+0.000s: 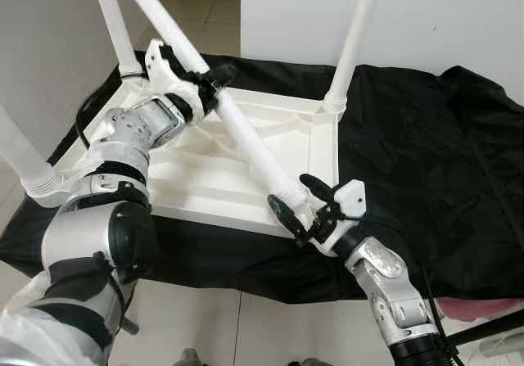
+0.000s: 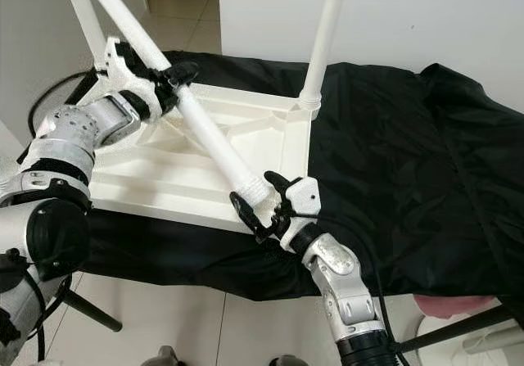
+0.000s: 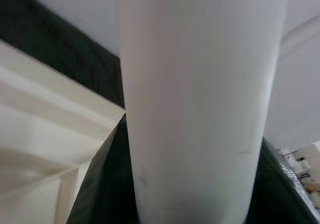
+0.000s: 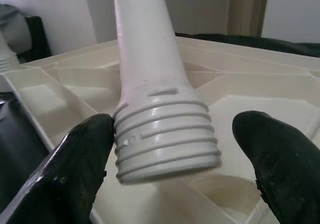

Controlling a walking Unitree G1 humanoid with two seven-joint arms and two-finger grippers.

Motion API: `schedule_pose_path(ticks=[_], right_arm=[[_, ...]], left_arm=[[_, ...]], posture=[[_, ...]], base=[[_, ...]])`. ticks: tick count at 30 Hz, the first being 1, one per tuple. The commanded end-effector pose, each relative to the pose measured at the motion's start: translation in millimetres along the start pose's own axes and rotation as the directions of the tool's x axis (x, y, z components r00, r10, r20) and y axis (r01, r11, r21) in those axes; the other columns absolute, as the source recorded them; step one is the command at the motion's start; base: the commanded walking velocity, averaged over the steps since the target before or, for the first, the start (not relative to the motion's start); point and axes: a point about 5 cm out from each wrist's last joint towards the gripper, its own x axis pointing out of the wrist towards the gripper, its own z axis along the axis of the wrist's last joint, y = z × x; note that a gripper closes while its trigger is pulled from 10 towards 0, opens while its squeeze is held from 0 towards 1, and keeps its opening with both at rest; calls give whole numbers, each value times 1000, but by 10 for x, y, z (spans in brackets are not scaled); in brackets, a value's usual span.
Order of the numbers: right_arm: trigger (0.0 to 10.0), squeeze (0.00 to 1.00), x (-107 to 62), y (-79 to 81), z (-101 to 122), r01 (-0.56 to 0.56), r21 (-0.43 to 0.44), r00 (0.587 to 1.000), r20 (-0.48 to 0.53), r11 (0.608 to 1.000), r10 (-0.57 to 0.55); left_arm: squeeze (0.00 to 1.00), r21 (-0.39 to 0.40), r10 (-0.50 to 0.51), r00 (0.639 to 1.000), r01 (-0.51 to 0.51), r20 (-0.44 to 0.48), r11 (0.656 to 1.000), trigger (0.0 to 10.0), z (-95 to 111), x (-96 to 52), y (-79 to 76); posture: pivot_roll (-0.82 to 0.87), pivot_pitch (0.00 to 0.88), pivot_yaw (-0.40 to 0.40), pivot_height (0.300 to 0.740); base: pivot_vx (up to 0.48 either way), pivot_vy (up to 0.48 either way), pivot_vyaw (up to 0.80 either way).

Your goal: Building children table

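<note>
The leg [image 1: 237, 128], a stiff, light, smooth plastic tube, slants above the upturned tabletop [image 1: 196, 178], clenched mid-shaft by the left hand [image 1: 209, 81], its threaded end between the released right hand's [image 1: 301, 205] fingers [image 4: 75, 166]; best gripped above the threads.

My head cams look fwd and down, sharing the upturned table [image 1: 246, 169]. L wrist cam sits v. close against what's prob. the loose leg [image 3: 200, 103]; R wrist cam faces its threaded end, close.
</note>
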Motion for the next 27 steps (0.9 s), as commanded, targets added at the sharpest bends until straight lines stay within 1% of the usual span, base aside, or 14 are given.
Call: schedule_pose_path(ticks=[1, 3, 5, 6, 9, 10, 11, 13, 14, 16, 19, 23, 25, 27], right_arm=[[10000, 0, 5, -70, 55, 38, -7, 999, -11, 999, -38], [10000, 0, 5, -70, 55, 38, -7, 999, -11, 999, -38], [10000, 0, 59, -140, 51, 85, -25, 994, -70, 996, -87], [10000, 0, 59, -140, 51, 85, -25, 994, -70, 996, -87], [10000, 0, 128, -143, 132, 73, -24, 995, -60, 997, -75], [10000, 0, 161, -141, 159, 76, -40, 995, -60, 996, -78], [10000, 0, 161, -141, 159, 76, -40, 995, -60, 996, -78], [10000, 0, 215, -138, 192, 83, -57, 994, -65, 995, -87], [10000, 0, 241, -130, 203, 82, -54, 994, -68, 995, -85], [10000, 0, 262, -119, 212, 79, -45, 994, -74, 996, -83], [10000, 0, 264, -117, 216, 80, -43, 993, -78, 996, -83], [10000, 0, 318, -95, 261, 58, -87, 996, -70, 995, -64], [10000, 0, 408, -79, 318, 29, -134, 997, -64, 991, -38], [10000, 0, 496, -75, 364, 0, -175, 998, -60, 985, -11]], left_arm=[[0, 77, -96, 995, 95, 6, 992, 10000, 6, 0, -78], [0, 77, -96, 995, 95, 6, 992, 10000, 6, 0, -78], [0, 219, -115, 993, 105, 33, 970, 10000, -36, 16, -163], [0, 219, -115, 993, 105, 33, 970, 10000, -36, 16, -163], [0, 334, -197, 978, 162, 73, 929, 10000, -101, 8, -344], [0, 425, -214, 974, 166, 68, 890, 10000, -151, 7, -421], [0, 425, -214, 974, 166, 68, 890, 10000, -151, 7, -421], [0, 551, -237, 970, 169, 54, 817, 10000, -246, 4, -542], [0, 590, -246, 968, 169, 53, 790, 10000, -285, 3, -590], [0, 614, -251, 966, 165, 55, 772, 10000, -313, 1, -622], [0, 617, -252, 966, 164, 58, 770, 10000, -317, -2, -624], [0, 611, -259, 964, 176, 51, 772, 10000, -375, 8, -679], [0, 604, -282, 958, 194, 53, 773, 10000, -419, 9, -774], [0, 617, -312, 949, 218, 48, 756, 10000, -420, 3, -871]], posture=[[-52, 0, -12, 740], [-52, 0, -12, 740], [-46, 0, -17, 740], [-46, 0, -17, 740], [-36, 0, -22, 740], [-35, 0, -22, 740], [-35, 0, -22, 740], [-33, 0, -23, 740], [-33, 0, -23, 740], [-33, 0, -23, 740], [-33, 0, -23, 740], [-31, 0, -23, 740], [-31, 0, -23, 740], [-28, 0, -24, 740]], base=[[0, 0, 0], [0, 0, 0], [0, 0, 0], [0, 0, 0], [0, 0, 0], [0, 0, 0], [0, 0, 0], [0, 0, 0], [0, 0, 0], [0, 0, 0], [0, 0, 0], [0, 0, 0], [0, 0, 0], [0, 0, 0]])
